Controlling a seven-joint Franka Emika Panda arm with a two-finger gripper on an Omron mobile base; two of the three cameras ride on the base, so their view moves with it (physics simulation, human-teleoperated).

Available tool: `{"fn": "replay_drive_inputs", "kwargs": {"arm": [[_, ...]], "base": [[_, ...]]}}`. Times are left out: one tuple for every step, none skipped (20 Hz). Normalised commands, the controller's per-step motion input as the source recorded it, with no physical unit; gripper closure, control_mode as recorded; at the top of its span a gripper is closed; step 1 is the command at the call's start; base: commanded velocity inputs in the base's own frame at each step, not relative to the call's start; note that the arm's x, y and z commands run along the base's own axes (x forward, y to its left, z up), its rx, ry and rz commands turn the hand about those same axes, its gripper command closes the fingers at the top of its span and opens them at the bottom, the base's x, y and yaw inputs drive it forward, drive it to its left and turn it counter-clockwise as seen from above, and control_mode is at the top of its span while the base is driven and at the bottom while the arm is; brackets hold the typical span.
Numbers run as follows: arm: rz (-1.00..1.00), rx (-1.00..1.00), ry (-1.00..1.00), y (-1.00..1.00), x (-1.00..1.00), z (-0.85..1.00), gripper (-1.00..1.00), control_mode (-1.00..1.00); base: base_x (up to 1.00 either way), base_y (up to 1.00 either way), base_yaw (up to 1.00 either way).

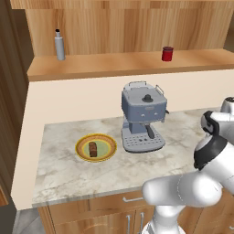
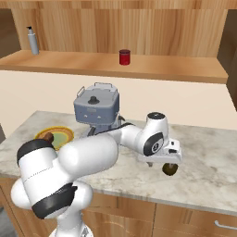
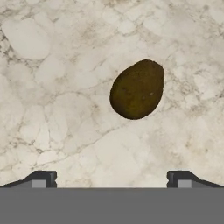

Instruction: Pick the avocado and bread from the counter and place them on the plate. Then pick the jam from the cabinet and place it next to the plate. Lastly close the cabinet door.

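Observation:
The avocado, a dark green-brown oval, lies on the marbled counter, a little right of centre in the hand view. My gripper hovers over it, open and empty, its fingertips set wide apart. From the right base view the gripper hangs just above the counter with the avocado at its right side. The bread lies on the yellow-rimmed plate at the counter's left. The jam, a small red jar, stands on the shelf of the open cabinet.
A blue-grey coffee machine stands mid-counter, right of the plate. A grey bottle is on the shelf's left end. My arm stretches across in front of the plate in the right base view. Wooden drawers run below the counter.

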Motion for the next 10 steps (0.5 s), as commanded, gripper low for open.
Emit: {"fn": "replay_drive_inputs", "kwargs": {"arm": [[0.05, 0.0, 0.01, -0.11, 0.1, -0.06, -1.0, -1.0], [0.05, 0.0, 0.0, -0.13, 0.07, -0.06, -1.0, -1.0], [0.04, 0.0, 0.0, -0.15, 0.07, -0.06, -1.0, -1.0], [0.04, 0.0, 0.0, -0.14, 0.08, -0.06, -1.0, -1.0], [0.04, 0.0, 0.0, -0.11, 0.11, -0.09, -1.0, -1.0], [0.04, 0.0, 0.01, -0.1, 0.13, -0.09, -1.0, -1.0], [0.03, 0.0, 0.01, -0.11, 0.11, -0.09, -1.0, -1.0], [0.03, 0.0, 0.01, -0.11, 0.11, -0.08, -1.0, -1.0], [0.0, 0.0, 0.02, -0.06, 0.16, -0.09, -1.0, -1.0], [0.0, 0.0, 0.03, -0.04, 0.17, -0.11, -1.0, -1.0]], "base": [[0.0, 0.0, 0.0], [0.0, 0.0, 0.0], [0.0, 0.0, 0.0], [0.0, 0.0, 0.0], [0.0, 0.0, 0.0], [0.0, 0.0, 0.0], [0.0, 0.0, 0.0], [0.0, 0.0, 0.0], [0.0, 0.0, 0.0], [0.0, 0.0, 0.0]]}}
